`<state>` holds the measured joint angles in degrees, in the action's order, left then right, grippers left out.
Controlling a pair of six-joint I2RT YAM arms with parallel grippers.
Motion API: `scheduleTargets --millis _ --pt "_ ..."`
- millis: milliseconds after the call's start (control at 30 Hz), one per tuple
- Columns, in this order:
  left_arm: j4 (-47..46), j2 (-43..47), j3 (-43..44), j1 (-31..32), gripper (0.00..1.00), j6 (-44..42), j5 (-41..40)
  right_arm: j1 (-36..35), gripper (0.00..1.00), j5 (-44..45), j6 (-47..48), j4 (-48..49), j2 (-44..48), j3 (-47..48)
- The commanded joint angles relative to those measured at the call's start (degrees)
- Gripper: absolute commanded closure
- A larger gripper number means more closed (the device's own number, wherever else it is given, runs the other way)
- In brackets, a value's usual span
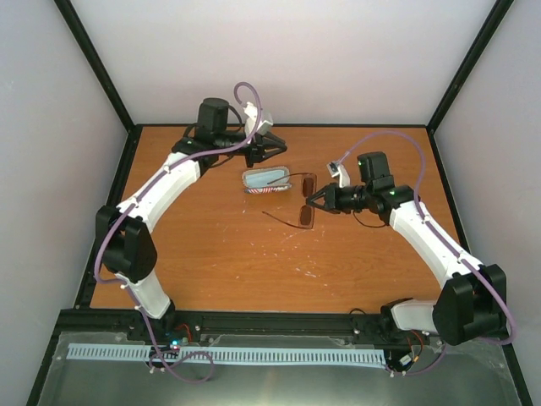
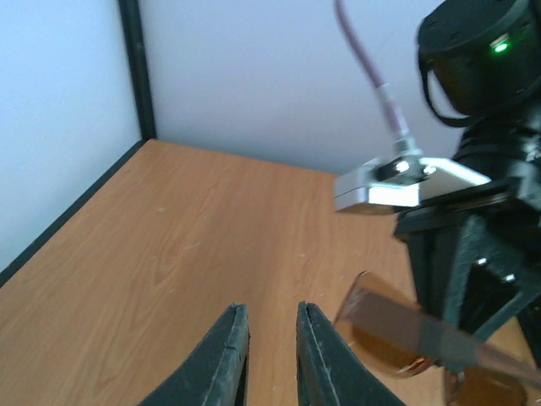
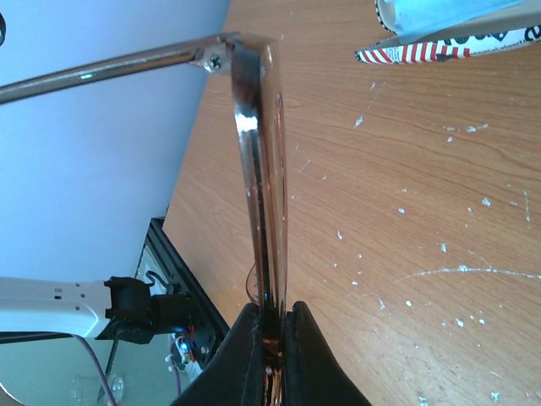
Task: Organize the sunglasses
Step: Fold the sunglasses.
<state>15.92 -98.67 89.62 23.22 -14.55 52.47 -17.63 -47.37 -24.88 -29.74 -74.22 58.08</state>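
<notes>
The sunglasses (image 1: 306, 216), thin reddish-brown frame with dark lenses, are held on edge just above the table by my right gripper (image 1: 314, 201), which is shut on the frame between the lenses. In the right wrist view the jaws (image 3: 270, 309) clamp the frame (image 3: 262, 178) and one temple arm (image 3: 110, 66) sticks out to the left. My left gripper (image 1: 269, 154) hovers behind the case, open and empty. Its fingers (image 2: 226, 359) show a gap in the left wrist view, where the sunglasses (image 2: 393, 330) appear at lower right.
The tan case (image 1: 266, 180) with red-white stripes lies open on the table, the light blue cloth (image 1: 265, 176) inside it. It shows in the right wrist view (image 3: 439, 49) at the top right. Enclosure walls stand behind and on both sides.
</notes>
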Motion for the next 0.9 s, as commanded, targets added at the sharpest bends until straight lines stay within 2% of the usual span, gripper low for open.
scheduleTargets --millis 0,333,567,867 --pt "-2.1 1.5 2.9 2.4 0.81 5.0 5.3 0.4 0.97 -0.9 -1.5 3.8 0.2 0.0" --pt "-1.6 2.9 -1.8 5.8 0.82 5.9 10.3 0.5 0.97 -1.3 -3.2 7.5 -2.3 3.2" --pt "-1.8 4.2 -4.3 7.5 0.82 6.0 10.7 0.5 0.97 0.0 -3.9 8.9 -4.3 6.8" --pt "-2.2 5.3 -9.1 9.9 0.82 3.2 7.4 0.5 0.97 -7.1 -11.6 21.4 -5.6 9.3"
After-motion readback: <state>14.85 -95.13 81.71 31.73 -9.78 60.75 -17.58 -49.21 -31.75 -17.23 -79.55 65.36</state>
